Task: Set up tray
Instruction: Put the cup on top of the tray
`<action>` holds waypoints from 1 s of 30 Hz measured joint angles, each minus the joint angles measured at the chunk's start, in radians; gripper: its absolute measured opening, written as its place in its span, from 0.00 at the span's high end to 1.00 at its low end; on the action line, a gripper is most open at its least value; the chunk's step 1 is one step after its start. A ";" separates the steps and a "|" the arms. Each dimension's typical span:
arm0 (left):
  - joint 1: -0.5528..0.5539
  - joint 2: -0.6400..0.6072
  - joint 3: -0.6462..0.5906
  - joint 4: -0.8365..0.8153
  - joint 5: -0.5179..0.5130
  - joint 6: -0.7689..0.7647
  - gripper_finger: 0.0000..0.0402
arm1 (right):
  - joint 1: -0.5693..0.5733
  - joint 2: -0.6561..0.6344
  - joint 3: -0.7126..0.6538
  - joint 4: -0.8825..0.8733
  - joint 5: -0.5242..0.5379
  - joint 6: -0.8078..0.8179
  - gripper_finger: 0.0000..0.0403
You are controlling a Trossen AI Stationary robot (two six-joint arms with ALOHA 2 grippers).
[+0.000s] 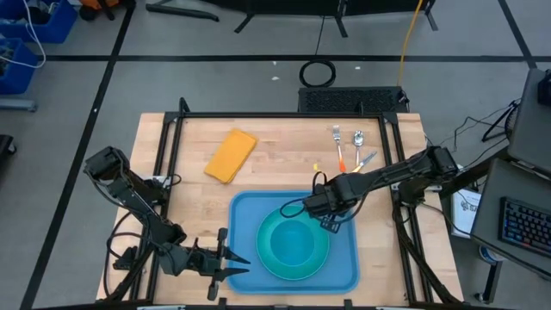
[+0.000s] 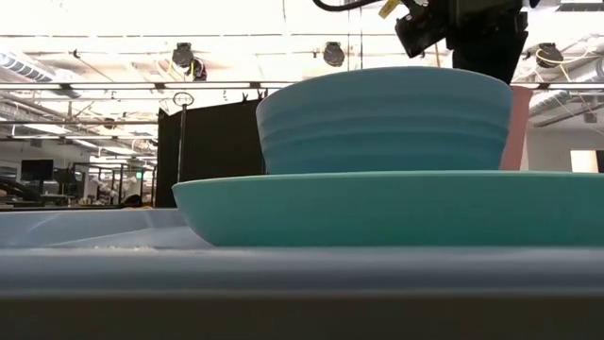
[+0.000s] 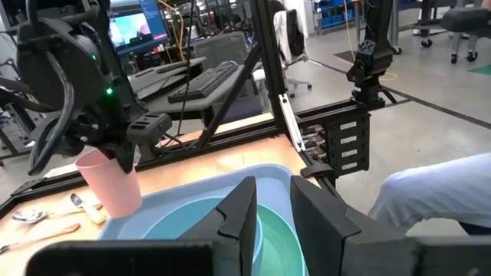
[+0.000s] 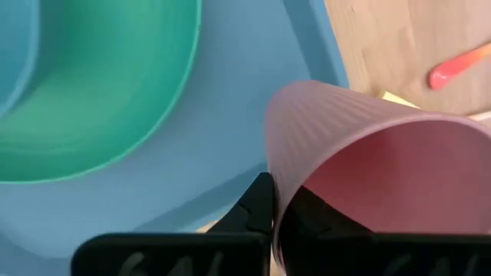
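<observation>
A robotics lab: monitors (image 3: 136, 27), keyboard (image 3: 201, 79), taped floor (image 1: 215, 77); exposed ceiling ducts (image 2: 28, 68).

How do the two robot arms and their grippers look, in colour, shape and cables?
Both arms are dark, nearly black, built of jointed segments with loose black cables running alongside. The left gripper ends in two flat, angular black fingers. The right gripper is equally dark and blocky, and a small green light glows on its housing. No markings are readable.
</observation>
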 joint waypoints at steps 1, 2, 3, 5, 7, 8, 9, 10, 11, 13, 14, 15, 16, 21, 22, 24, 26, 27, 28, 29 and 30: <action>0.000 0.000 0.000 -0.001 0.000 -0.001 0.78 | 0.000 0.000 -0.008 0.018 -0.006 0.000 1.00; 0.000 0.000 0.000 -0.001 0.000 -0.003 0.78 | 0.000 0.000 -0.017 0.033 -0.021 0.000 1.00; 0.000 0.000 0.000 -0.001 0.000 -0.007 0.78 | 0.000 0.000 -0.027 0.043 -0.030 0.000 1.00; 0.000 0.000 0.000 -0.002 0.000 -0.008 0.78 | 0.000 0.001 -0.046 0.044 -0.029 0.000 1.00; 0.000 0.000 0.000 -0.002 0.000 -0.009 0.78 | 0.000 0.000 -0.061 0.040 -0.029 -0.001 1.00; 0.000 0.000 0.000 -0.002 0.000 -0.009 0.78 | 0.000 -0.001 -0.068 0.040 -0.026 -0.003 1.00; 0.000 0.000 0.000 -0.002 0.000 -0.009 0.78 | 0.000 -0.002 -0.076 0.045 -0.024 -0.004 1.00; 0.000 0.000 0.000 -0.002 0.000 -0.009 0.78 | 0.000 -0.002 -0.082 0.049 -0.025 -0.005 1.00; 0.000 0.000 0.000 -0.002 0.000 -0.009 0.78 | 0.000 -0.002 -0.088 0.057 -0.026 -0.009 1.00; 0.000 0.000 0.000 -0.002 0.000 -0.007 0.78 | 0.000 -0.002 -0.100 0.085 -0.028 -0.018 1.00; 0.000 0.000 0.000 -0.002 0.000 -0.006 0.78 | 0.000 -0.002 -0.106 0.101 -0.032 -0.019 1.00; 0.000 0.000 0.000 -0.002 0.000 -0.006 0.78 | -0.004 -0.002 -0.112 0.112 -0.046 -0.022 1.00; 0.000 0.000 0.000 -0.002 0.000 -0.009 0.78 | -0.006 -0.002 -0.117 0.116 -0.054 -0.026 1.00; 0.000 0.000 0.000 -0.004 0.000 -0.009 0.78 | -0.008 -0.002 -0.127 0.127 -0.053 -0.037 1.00; 0.000 0.000 0.000 -0.004 0.000 -0.010 0.78 | -0.007 -0.002 -0.127 0.132 -0.055 -0.038 1.00; 0.000 0.000 0.000 -0.004 0.000 -0.010 0.78 | -0.007 -0.003 -0.127 0.142 -0.055 -0.041 1.00; 0.000 0.000 0.000 -0.004 0.000 -0.010 0.78 | -0.007 -0.003 -0.127 0.152 -0.055 -0.045 1.00; 0.000 0.000 0.000 -0.004 0.000 -0.010 0.78 | -0.007 -0.003 -0.127 0.154 -0.060 -0.045 1.00; 0.000 0.000 0.000 -0.005 0.000 -0.010 0.78 | -0.010 -0.003 -0.127 0.155 -0.072 -0.047 1.00; 0.000 0.000 0.000 -0.005 0.000 -0.010 0.78 | -0.012 -0.003 -0.128 0.157 -0.081 -0.049 1.00; 0.000 0.000 0.000 -0.004 0.000 -0.010 0.78 | -0.013 -0.003 -0.128 0.164 -0.081 -0.051 1.00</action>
